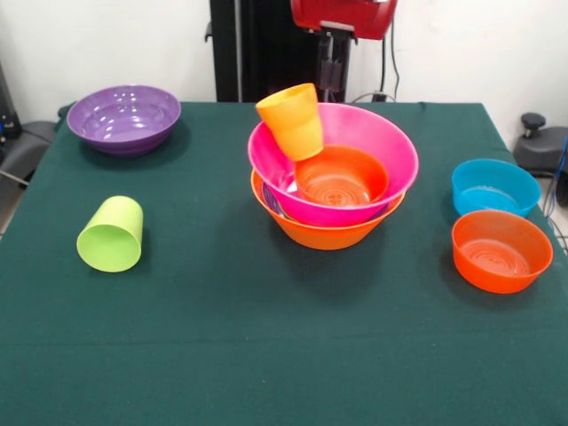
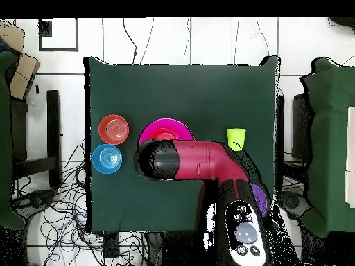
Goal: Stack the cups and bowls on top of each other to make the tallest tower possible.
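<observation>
1. The tower (image 1: pixel 333 191) sits at centre frame in the front view: a yellow-orange bowl (image 1: pixel 324 232) at the base, a pink bowl (image 1: pixel 355 133) nested in it, a red-orange bowl (image 1: pixel 342 176) inside that.
2. An orange cup (image 1: pixel 292 120) leans tilted on the pink bowl's upper-left rim, probably not seated squarely.
3. The arm (image 2: pixel 197 161) covers the tower from overhead; the gripper is at the top edge in front view, empty, and I cannot tell whether it is open or closed.
4. Unstacked: a green cup (image 1: pixel 112 233) on its side at left, a purple bowl (image 1: pixel 124 117) upper left, a blue bowl (image 1: pixel 494 185) and another red-orange bowl (image 1: pixel 501 250) at right.
</observation>
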`<move>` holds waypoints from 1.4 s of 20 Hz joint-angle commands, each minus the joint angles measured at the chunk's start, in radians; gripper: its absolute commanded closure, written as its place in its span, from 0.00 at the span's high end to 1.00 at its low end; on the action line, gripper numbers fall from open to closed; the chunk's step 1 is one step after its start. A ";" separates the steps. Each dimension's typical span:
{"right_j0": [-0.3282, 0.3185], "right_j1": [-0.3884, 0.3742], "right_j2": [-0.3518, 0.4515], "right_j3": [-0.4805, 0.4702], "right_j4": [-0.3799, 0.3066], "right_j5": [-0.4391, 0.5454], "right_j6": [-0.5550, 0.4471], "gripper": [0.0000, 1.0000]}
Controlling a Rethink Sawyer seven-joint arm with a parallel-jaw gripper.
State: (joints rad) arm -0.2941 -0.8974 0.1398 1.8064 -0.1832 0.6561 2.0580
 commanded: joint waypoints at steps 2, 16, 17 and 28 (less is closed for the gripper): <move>0.020 0.020 -0.031 -0.038 0.015 0.063 0.124 0.00; 0.021 0.051 -0.048 -0.014 0.018 -0.020 0.115 1.00; 0.016 0.053 -0.048 -0.007 0.017 -0.031 0.112 1.00; -0.067 0.168 -0.023 0.035 -0.038 -0.291 0.070 1.00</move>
State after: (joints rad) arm -0.3387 -0.8189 0.0738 1.7967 -0.1803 0.5115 2.0580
